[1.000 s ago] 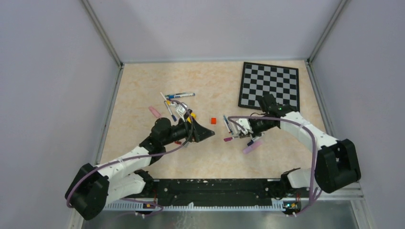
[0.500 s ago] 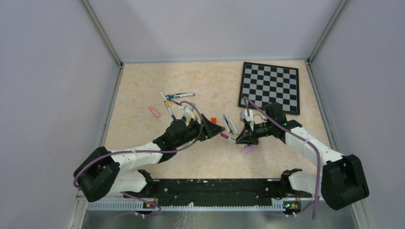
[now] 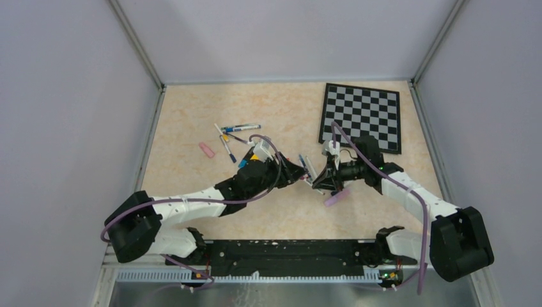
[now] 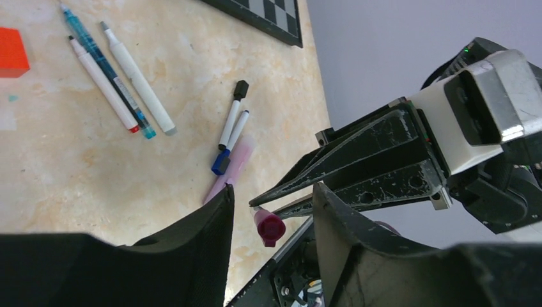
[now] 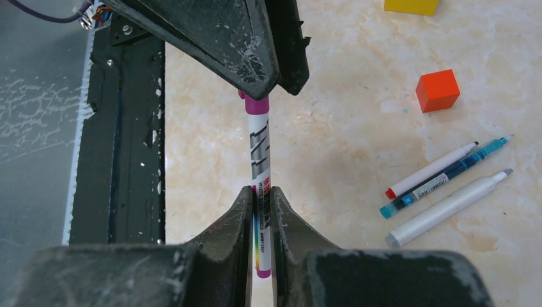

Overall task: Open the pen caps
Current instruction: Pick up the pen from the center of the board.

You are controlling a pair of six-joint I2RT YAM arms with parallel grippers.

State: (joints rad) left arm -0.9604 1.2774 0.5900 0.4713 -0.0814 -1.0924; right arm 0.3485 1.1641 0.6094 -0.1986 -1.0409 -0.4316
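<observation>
A pale marbled table [image 3: 192, 115] fills the overhead view, with a black-and-white chessboard [image 3: 361, 117] at its far right. Two white-and-black arms reach in from the near edge, the left arm [image 3: 192, 204] and the right arm [image 3: 409, 188], and meet tip to tip near the table's middle.

The right gripper [image 5: 262, 192] is clenched on a white pen [image 5: 259, 147], holding it off the table and pointing it left at the other arm. The left gripper [image 4: 271, 208] is released. Its two black jaws stand apart on either side of the pen's magenta cap [image 4: 268, 227], with a gap on each side. The cap sits on the pen's end.

Loose pens [image 3: 231, 135] lie in a cluster at the far left of the middle. Three more pens [image 5: 447, 176] lie side by side just beyond the grippers. A pink pen [image 3: 337, 196] lies just near of the right gripper. A small orange-red cube [image 5: 438, 89] sits near the three pens.
</observation>
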